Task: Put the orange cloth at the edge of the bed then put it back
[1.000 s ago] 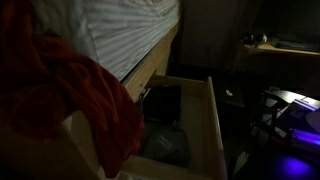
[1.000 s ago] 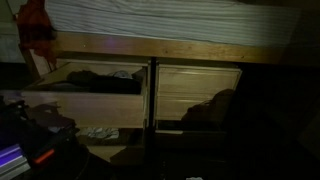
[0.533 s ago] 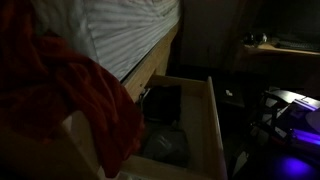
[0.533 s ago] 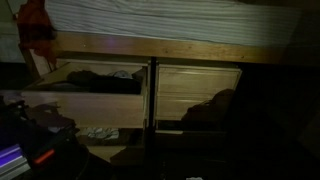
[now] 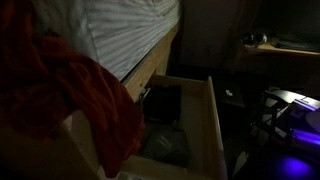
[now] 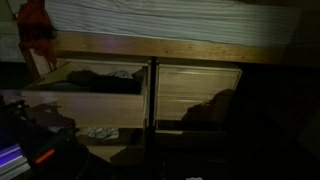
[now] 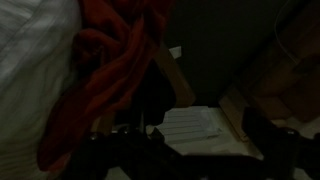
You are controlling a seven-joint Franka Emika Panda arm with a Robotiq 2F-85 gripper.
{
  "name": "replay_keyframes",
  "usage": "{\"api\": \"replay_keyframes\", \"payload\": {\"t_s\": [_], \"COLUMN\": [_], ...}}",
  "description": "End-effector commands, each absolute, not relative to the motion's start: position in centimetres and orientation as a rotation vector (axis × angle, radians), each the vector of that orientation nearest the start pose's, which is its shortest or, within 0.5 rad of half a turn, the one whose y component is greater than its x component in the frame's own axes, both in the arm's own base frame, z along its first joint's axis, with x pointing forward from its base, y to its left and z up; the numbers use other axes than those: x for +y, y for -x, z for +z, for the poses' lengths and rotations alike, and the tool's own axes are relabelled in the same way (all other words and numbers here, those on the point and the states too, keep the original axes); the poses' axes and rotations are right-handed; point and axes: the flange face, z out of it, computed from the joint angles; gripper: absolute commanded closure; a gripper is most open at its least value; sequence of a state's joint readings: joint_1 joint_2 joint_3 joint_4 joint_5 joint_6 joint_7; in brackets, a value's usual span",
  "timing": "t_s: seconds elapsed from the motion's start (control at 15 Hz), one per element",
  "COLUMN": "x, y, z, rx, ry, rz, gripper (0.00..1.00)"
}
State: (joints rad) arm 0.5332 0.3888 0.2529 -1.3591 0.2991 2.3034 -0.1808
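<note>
The orange cloth (image 5: 92, 100) hangs bunched over the edge of the bed, next to the striped mattress (image 5: 130, 35). In an exterior view it is a small red-orange heap (image 6: 35, 27) at the far left end of the bed, above the wooden frame (image 6: 170, 47). In the wrist view the cloth (image 7: 110, 70) fills the upper left, close in front of the camera. My gripper (image 7: 200, 160) is only dark shapes along the bottom of the wrist view. Its jaws are too dark to read, and nothing shows between them.
Under the bed an open wooden drawer (image 6: 90, 85) holds dark clothes; it also shows from the side (image 5: 212, 120). A closed drawer front (image 6: 198, 95) is beside it. A device with a purple light (image 5: 295, 125) stands nearby. The room is very dark.
</note>
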Motion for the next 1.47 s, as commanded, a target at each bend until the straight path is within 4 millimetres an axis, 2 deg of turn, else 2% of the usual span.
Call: {"api": "replay_keyframes", "payload": {"t_s": [0.0, 0.13, 0.27, 0.33, 0.47, 0.67, 1.0, 1.07, 1.2, 1.4], "x": [48.8, 49.1, 49.7, 49.4, 50.0, 50.1, 50.2, 50.4, 50.5, 50.5], "y": [-52.8, -52.8, -52.5, -52.8, -52.7, -52.7, -53.0, -53.1, -53.4, -53.4], "z": [56.2, 54.2, 51.2, 53.5, 51.3, 50.9, 47.0, 48.8, 47.4, 46.8], "rx": [-0.975, -0.958, -0.962, -0.961, -0.963, -0.964, -0.913, -0.939, -0.929, -0.924], "ry": [2.383, 2.436, 2.506, 2.448, 2.481, 2.485, 2.491, 2.49, 2.494, 2.499], "rz": [-0.55, -0.499, -0.452, -0.5, -0.462, -0.455, -0.44, -0.431, -0.433, -0.431], "gripper": [0.0, 0.0, 0.0, 0.0, 0.0, 0.0, 0.0, 0.0, 0.0, 0.0]}}
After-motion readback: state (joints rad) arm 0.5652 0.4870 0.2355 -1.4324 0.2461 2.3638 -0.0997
